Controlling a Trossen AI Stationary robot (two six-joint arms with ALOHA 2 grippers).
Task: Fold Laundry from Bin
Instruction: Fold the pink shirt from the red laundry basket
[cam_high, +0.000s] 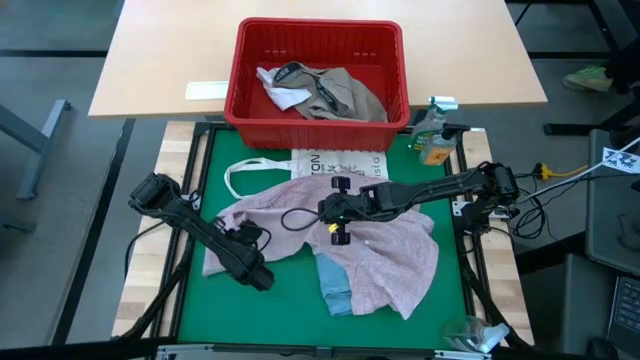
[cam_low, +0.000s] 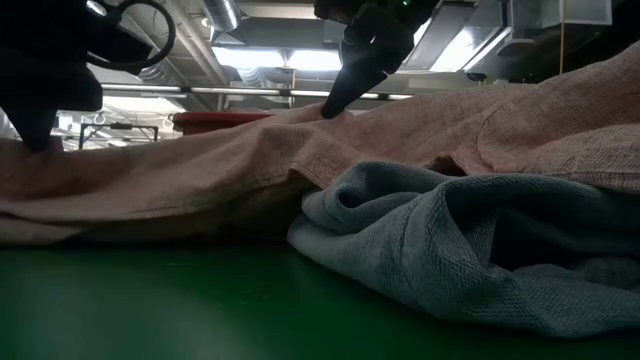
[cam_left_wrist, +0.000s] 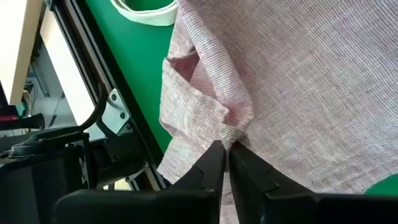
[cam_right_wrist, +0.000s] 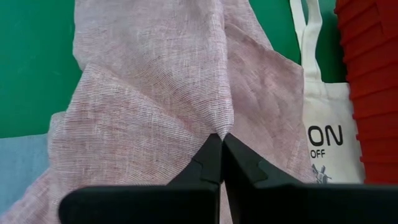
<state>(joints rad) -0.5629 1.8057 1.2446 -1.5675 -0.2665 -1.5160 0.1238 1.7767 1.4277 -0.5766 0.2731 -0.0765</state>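
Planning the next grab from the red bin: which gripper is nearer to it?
Right. The right gripper pinches the pink garment mid-mat, just below the red bin; the left gripper grips that garment's edge farther away, toward the mat's near-left side.

Bench mid-area blocked by cloth and both arms; left and near margins open.

Pink garment (cam_high: 330, 235) sprawls across the centre of the green bench (cam_high: 210, 310), blue piece (cam_high: 335, 285) poking out at its near edge, white tote bag (cam_high: 340, 163) lying toward the far edge just before the red bin (cam_high: 318, 105). Left arm (cam_high: 200, 232) crosses the left strip; right arm (cam_high: 430, 190) reaches in from the right edge. Bottle (cam_high: 433, 135) crowds the far right corner. Bare green at the near left corner, a clear plastic cup at the near right.
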